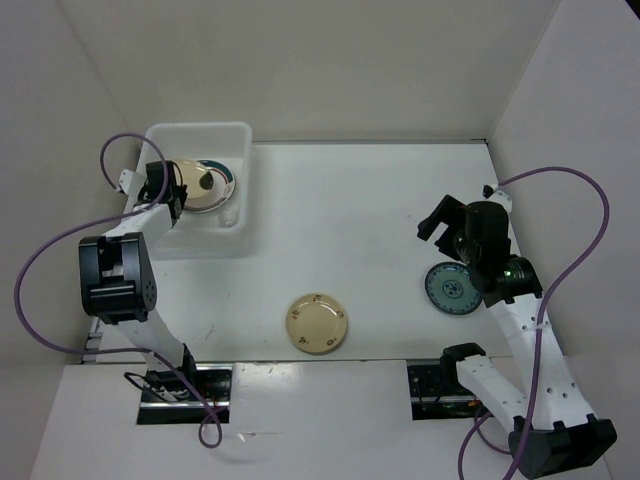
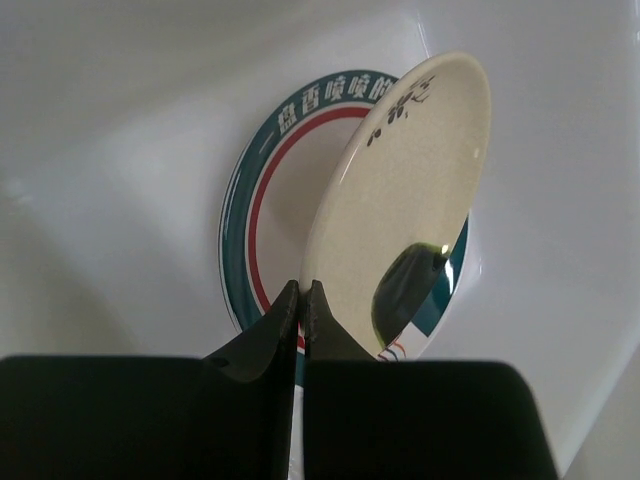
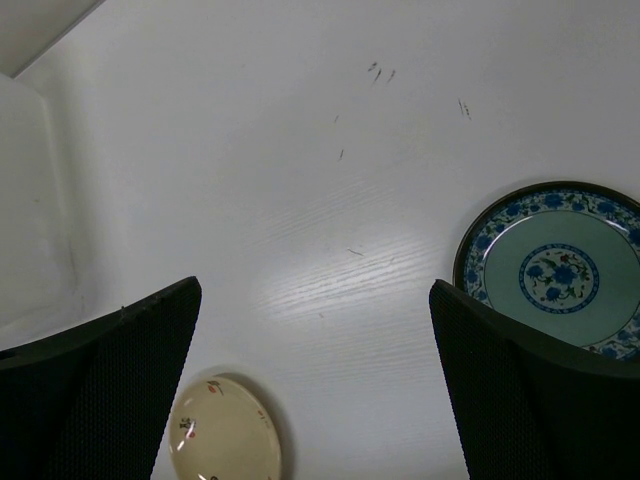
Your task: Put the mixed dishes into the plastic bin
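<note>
The plastic bin (image 1: 200,126) stands at the far left. A white plate with a teal and red ringed rim (image 1: 224,186) lies flat in it. My left gripper (image 1: 176,192) is inside the bin, shut on the rim of a cream plate (image 1: 194,178). In the left wrist view the cream plate (image 2: 400,200) stands tilted on edge over the ringed plate (image 2: 262,190), pinched by my left gripper (image 2: 302,290). A second cream plate (image 1: 317,323) lies near the table's front middle. The teal plate (image 1: 450,290) lies at the right. My right gripper (image 1: 443,222) hovers open and empty just beyond it.
In the right wrist view, the teal plate (image 3: 560,265) lies right of my open right gripper (image 3: 312,290) and the cream plate (image 3: 225,430) lies lower left. White walls enclose the table on the far side, left and right. The bin's wall (image 2: 100,150) curves close around the left gripper.
</note>
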Available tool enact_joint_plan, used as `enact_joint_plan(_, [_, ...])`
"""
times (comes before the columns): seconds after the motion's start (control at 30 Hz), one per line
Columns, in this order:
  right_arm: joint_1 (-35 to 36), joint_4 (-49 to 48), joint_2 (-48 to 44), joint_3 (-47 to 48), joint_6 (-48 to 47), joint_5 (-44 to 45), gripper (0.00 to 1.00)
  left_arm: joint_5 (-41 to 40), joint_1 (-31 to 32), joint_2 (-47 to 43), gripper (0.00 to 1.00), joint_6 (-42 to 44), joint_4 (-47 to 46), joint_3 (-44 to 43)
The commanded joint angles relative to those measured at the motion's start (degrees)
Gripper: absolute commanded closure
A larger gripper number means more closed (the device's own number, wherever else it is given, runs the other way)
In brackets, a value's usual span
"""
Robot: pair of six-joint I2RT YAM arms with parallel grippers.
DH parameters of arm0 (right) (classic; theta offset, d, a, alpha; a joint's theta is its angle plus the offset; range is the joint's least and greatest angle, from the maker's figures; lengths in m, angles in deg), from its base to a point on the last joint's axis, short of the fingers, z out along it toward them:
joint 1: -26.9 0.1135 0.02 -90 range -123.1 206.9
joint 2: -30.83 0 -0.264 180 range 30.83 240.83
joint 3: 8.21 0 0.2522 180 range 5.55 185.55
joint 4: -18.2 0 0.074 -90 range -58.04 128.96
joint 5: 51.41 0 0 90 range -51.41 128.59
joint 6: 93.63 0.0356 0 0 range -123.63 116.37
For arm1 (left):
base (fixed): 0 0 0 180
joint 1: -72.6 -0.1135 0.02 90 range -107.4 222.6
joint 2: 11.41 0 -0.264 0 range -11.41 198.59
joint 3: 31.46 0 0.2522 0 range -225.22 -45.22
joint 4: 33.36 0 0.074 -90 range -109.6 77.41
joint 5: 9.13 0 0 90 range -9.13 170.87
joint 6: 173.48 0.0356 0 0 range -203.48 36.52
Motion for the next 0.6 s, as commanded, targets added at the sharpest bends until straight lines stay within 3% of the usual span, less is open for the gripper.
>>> enact_joint_plan(0.0, [0.61,-1.19,0.55,-0.47,0.47,1.37,0.0,2.66,0.21,1.25,1.0,-1.18,-3.08,-2.9])
enact_joint_plan(0.27, [0.61,-1.19,0.55,-0.47,0.47,1.37,0.0,4.07,0.21,3.81,1.0,-1.18,-3.6,-4.74])
enact_joint_plan(0.4, [0.61,-1.19,0.55,-0.47,0.47,1.37,0.0,4.07,0.21,3.81,0.9,-0.13,-4.13,-7.37])
enact_joint_plan(0.43, [0.61,-1.19,-0.06,-0.47,0.47,1.37,0.0,4.07,0.21,3.81,0.82,-0.12,-4.13,-7.38])
enact_joint_plan(0.53, [0.61,-1.19,-0.68,-0.47,0.47,1.9,0.0,3.45,0.21,3.81,0.81,0.58,-4.13,-8.78])
enact_joint_plan(0.57, [0.61,-1.19,-0.68,-0.47,1.0,1.9,0.0,2.93,0.21,3.81,0.75,1.1,-3.61,-9.4])
